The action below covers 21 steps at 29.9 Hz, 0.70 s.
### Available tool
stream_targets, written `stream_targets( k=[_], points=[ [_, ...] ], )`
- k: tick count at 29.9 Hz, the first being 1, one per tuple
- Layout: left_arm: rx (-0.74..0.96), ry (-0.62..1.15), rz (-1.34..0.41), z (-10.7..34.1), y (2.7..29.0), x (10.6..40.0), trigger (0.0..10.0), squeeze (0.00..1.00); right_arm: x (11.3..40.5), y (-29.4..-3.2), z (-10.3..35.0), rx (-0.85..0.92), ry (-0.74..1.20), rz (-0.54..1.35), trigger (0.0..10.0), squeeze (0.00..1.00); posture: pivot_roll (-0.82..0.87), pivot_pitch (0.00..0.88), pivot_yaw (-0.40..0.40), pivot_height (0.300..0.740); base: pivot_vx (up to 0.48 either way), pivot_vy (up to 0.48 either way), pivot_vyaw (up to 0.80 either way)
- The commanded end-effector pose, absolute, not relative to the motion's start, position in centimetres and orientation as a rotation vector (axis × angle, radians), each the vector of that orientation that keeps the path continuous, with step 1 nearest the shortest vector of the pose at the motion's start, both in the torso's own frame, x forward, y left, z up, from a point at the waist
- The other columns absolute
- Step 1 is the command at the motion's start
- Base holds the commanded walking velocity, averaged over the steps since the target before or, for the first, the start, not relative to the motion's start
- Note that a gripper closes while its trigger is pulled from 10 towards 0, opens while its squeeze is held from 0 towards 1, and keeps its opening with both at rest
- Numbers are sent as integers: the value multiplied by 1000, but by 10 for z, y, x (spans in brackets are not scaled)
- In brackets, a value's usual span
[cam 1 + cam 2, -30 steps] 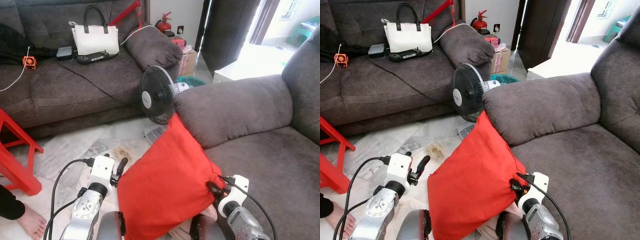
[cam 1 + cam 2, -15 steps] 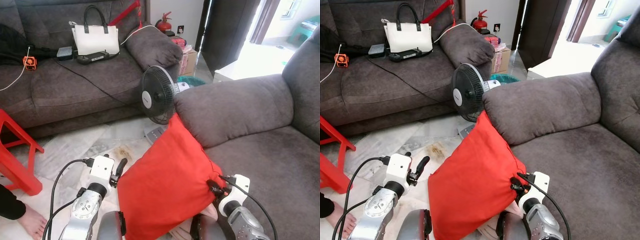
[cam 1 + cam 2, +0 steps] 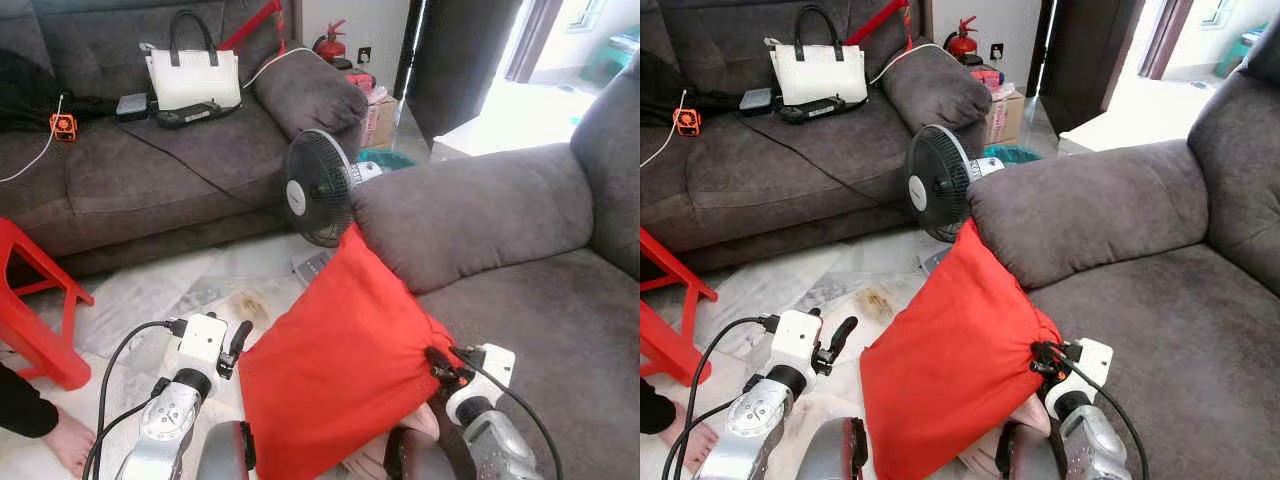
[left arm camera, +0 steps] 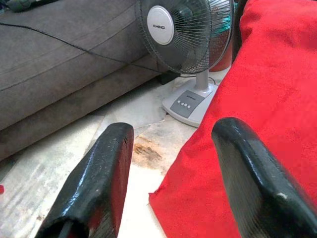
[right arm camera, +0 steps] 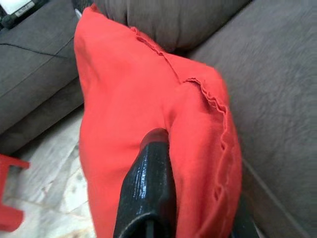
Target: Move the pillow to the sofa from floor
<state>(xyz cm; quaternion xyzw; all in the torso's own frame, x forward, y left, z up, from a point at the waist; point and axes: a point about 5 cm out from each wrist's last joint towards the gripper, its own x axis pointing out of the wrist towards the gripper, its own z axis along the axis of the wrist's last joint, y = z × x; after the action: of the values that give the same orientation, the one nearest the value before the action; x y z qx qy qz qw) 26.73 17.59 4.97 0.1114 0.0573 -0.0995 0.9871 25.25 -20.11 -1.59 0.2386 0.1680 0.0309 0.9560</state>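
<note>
The red pillow stands tilted on its lower edge, its top corner leaning against the grey sofa's armrest. My right gripper is shut on the pillow's right corner, beside the sofa seat. In the right wrist view, a black finger is pressed into a bunched fold of the red fabric. My left gripper is open by the pillow's left edge, above the floor, with nothing between its fingers. The left gripper is low on the left in the left eye view.
A standing fan sits on the floor just behind the pillow, by the armrest. A second grey sofa at the back holds a white handbag and cables. A red stool and a person's bare foot are at the left.
My right gripper and the pillow corner in it have shifted slightly right, toward the sofa seat. The left gripper has stayed open in the same place.
</note>
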Motion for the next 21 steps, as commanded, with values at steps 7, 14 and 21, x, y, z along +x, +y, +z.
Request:
stream_targets(
  k=[7,14,21],
  points=[
    [234,117,-213,48,176,265,10000,0,260,-204,25,364,92,99,10000,0,116,0,-40,568,0,0,0],
    [238,119,-200,49,179,263,10000,0,249,-189,57,304,-16,150,10000,0,108,0,-38,568,0,0,0],
    [238,122,-201,49,180,263,10000,0,241,-189,64,281,-12,144,10000,0,94,0,-32,568,0,0,0]
  ],
)
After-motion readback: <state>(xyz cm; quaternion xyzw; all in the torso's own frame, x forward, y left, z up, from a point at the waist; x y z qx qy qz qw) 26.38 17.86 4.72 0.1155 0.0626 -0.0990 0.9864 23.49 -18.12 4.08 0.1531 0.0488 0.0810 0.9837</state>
